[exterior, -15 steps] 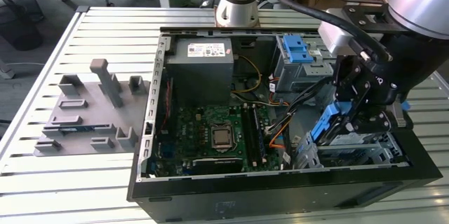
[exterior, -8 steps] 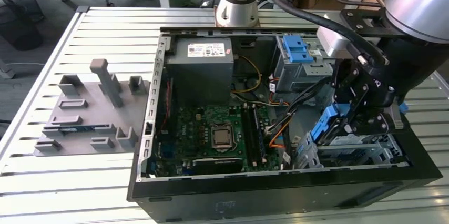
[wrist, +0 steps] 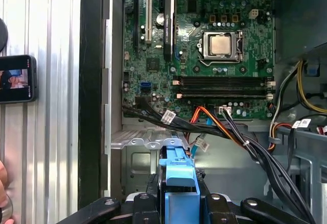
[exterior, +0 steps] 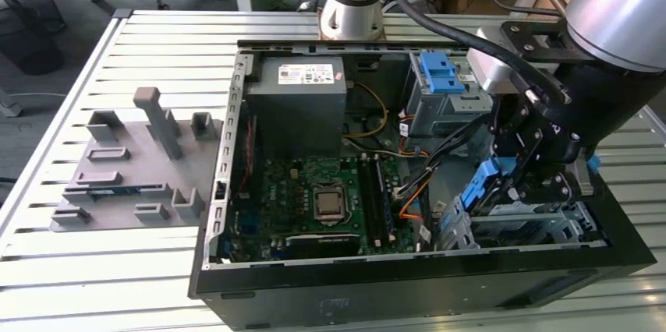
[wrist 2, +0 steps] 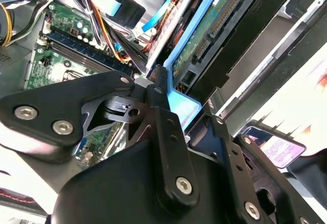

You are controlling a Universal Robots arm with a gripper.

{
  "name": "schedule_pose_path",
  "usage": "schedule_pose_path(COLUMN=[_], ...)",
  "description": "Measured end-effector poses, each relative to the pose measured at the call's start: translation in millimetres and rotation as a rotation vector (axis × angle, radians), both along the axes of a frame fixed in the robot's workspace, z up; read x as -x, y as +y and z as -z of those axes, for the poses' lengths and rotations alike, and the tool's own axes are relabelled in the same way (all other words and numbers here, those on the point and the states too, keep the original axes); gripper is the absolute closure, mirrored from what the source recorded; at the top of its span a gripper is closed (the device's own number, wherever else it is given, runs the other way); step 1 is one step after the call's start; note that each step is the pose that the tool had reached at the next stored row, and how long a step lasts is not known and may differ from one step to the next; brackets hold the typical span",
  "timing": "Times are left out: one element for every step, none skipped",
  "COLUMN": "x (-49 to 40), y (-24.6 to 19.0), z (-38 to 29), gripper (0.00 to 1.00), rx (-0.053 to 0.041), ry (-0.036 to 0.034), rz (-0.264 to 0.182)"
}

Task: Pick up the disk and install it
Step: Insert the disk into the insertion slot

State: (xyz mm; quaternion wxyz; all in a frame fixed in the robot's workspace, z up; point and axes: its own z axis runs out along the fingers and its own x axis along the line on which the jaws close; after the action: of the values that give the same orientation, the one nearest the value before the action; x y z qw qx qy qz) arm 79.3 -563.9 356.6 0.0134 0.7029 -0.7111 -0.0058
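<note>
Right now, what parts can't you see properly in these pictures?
- The disk: in the second wrist view the gripper covers its near end, so its label stays hidden.
- The disk again, in the exterior view: the arm stands in front of it, so how far it sits in the drive cage is unclear.
- The gripper in the first wrist view: the picture's edge cuts it off.
</note>
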Motion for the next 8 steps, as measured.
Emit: schedule_pose_path(x=[0.0, 0.0, 0.0, 0.0, 0.0, 0.0, 0.0, 0.0], y=[0.0, 0.0, 0.0, 0.0, 0.0, 0.0, 0.0, 0.0], z=[0.7, 1.5, 2.3, 3.0, 3.8, 4.4, 4.4, 4.4], gripper=[0.64, 0.64, 0.64, 0.64, 0.64, 0.64, 0.64, 0.64], rx=[-0.0001, -0.0001, -0.0001, -0.0001, -0.0001, 0.0000, 0.0001, 0.0001], ry=[0.0000, 0.0000, 0.0000, 0.0000, 0.0000, 0.0000, 0.0000, 0.0000], rz=[0.000, 0.000, 0.000, 0.000, 0.000, 0.000, 0.000, 0.000])
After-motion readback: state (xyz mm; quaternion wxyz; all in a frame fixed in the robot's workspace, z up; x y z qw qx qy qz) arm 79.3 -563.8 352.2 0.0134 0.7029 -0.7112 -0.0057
